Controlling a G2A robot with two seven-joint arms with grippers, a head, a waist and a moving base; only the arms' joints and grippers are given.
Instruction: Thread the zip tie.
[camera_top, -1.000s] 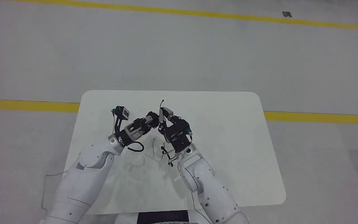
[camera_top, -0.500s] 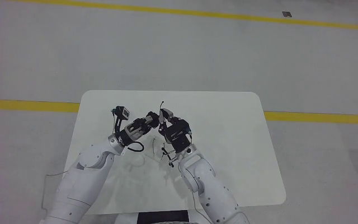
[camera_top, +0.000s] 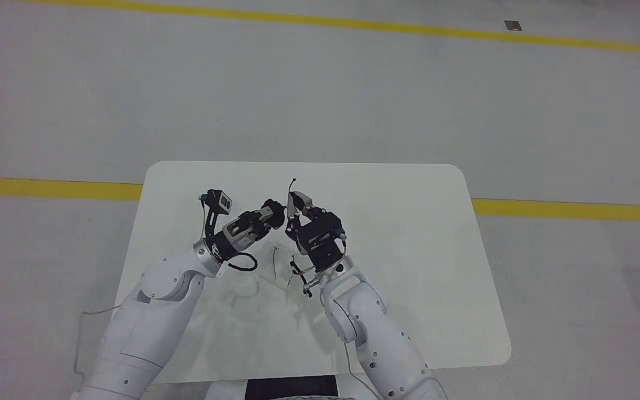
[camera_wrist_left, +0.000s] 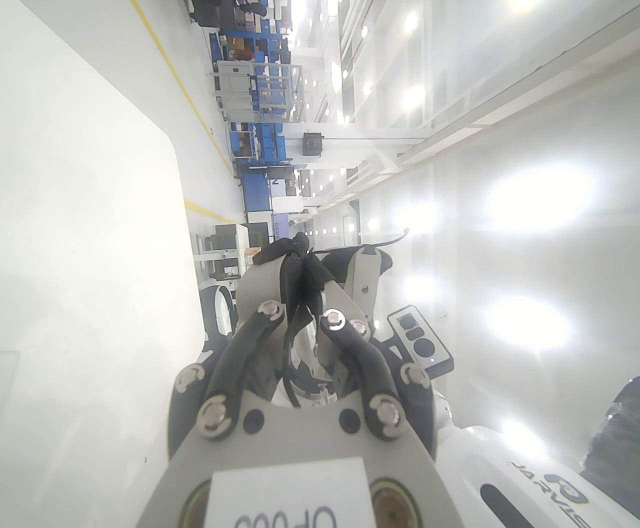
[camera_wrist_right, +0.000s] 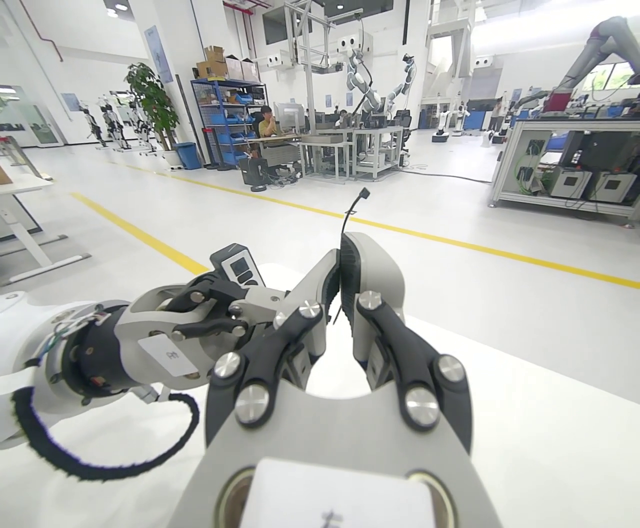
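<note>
Meeting fingertip to fingertip above the white worktop (camera_top: 420, 300), left of its middle.
On the right gripper (camera_wrist_right: 341, 250) the fingers are clamped on the zip tie (camera_wrist_right: 351, 212), a thin black plastic strap standing up from their ribbed black pads, its small square head topmost. On the left gripper (camera_wrist_left: 299, 250) the fingers are drawn together at their dark tips just beside it; whether they nip the strap cannot be told. Both sit well in from the smooth worktop's rounded edges, most of its surface stretching right.

Right hand (camera_wrist_right: 341, 267) pinching zip tie (camera_wrist_right: 351, 214), head protruding
</note>
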